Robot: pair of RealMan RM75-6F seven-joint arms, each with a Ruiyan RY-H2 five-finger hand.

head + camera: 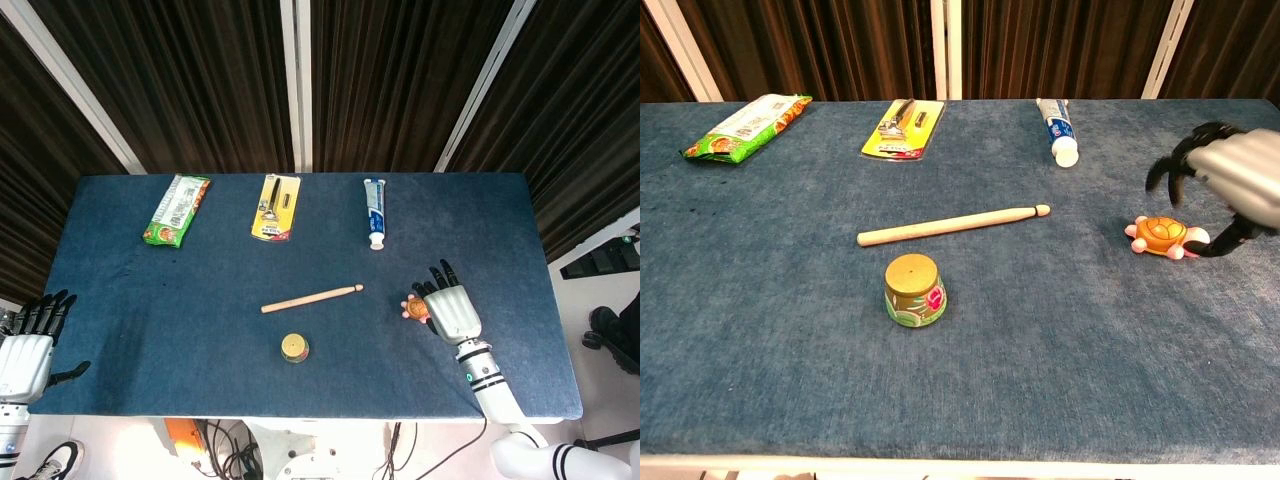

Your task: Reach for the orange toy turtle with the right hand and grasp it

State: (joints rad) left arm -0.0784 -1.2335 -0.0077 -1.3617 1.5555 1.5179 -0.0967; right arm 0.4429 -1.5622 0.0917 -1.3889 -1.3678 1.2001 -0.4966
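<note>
The orange toy turtle [414, 309] [1165, 237] lies flat on the blue table toward the right side. My right hand [455, 312] [1235, 180] is just to its right and slightly above it, blurred in the chest view. Its fingers [1165, 168] arch apart over the turtle without touching the shell. The thumb tip reaches down beside the turtle's head. The hand holds nothing. My left hand [25, 345] hangs off the table's near left corner with its fingers spread and empty; only the head view shows it.
A wooden drumstick [952, 225] lies mid-table, with a small round yellow-topped pot [914, 290] in front of it. Along the far edge are a green snack packet [745, 126], a yellow razor pack [903, 127] and a toothpaste tube [1058, 130].
</note>
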